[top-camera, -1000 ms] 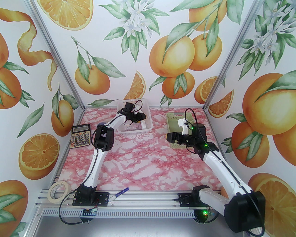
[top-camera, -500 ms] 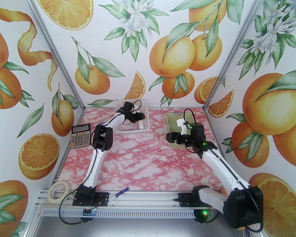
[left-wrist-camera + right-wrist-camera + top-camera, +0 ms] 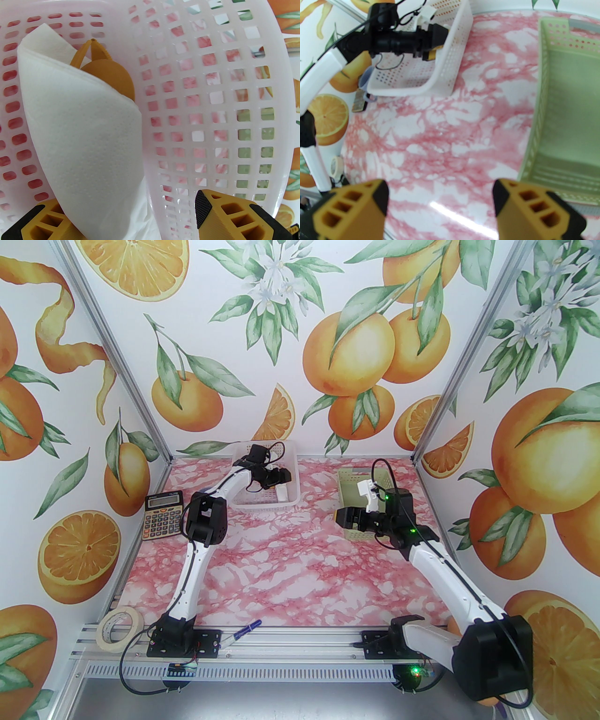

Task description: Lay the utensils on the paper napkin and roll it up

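White basket [image 3: 265, 507], green basket [image 3: 350, 488], one napkin [image 3: 89, 140]

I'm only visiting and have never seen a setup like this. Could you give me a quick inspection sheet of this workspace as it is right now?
Surface: pink marbled tabletop, middle bare.
Job's things: paper napkin wrapped around the utensils, orange-brown tips poking out, lying in the white basket.
Clutter: calculator, tape roll, blue pen, empty green basket.
Grippers: left gripper inside the white basket, jaws open by the roll; right gripper over the tabletop, jaws open, empty.
Cables: black cables hang under the front rail and loop at both wrists.
Surroundings: walls printed with oranges; aluminium frame.
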`<move>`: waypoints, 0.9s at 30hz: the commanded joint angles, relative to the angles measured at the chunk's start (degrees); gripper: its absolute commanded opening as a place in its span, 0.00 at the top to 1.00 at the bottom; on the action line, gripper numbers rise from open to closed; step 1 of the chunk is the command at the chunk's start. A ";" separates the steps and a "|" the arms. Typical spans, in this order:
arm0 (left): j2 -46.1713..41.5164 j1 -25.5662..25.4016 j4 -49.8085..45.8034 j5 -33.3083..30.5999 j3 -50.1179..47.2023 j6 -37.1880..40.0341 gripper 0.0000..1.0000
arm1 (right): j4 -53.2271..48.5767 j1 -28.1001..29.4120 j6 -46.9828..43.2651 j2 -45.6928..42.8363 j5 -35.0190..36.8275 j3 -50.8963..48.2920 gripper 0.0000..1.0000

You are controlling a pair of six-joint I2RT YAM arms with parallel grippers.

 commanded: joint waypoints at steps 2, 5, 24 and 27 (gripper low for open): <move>-3.11 1.07 -5.50 -4.74 0.09 2.29 0.25 | 1.30 0.54 0.64 0.54 0.05 1.38 0.22; -3.82 1.08 -6.69 -6.04 0.13 3.11 0.22 | 1.55 0.78 0.82 0.67 0.05 1.35 0.22; -8.29 1.17 -8.24 -5.47 0.31 5.04 0.09 | 1.66 1.32 0.67 0.83 0.30 1.55 0.22; -9.59 1.19 -8.92 -7.06 0.31 5.56 0.00 | 0.67 1.27 0.22 0.50 1.23 2.03 0.22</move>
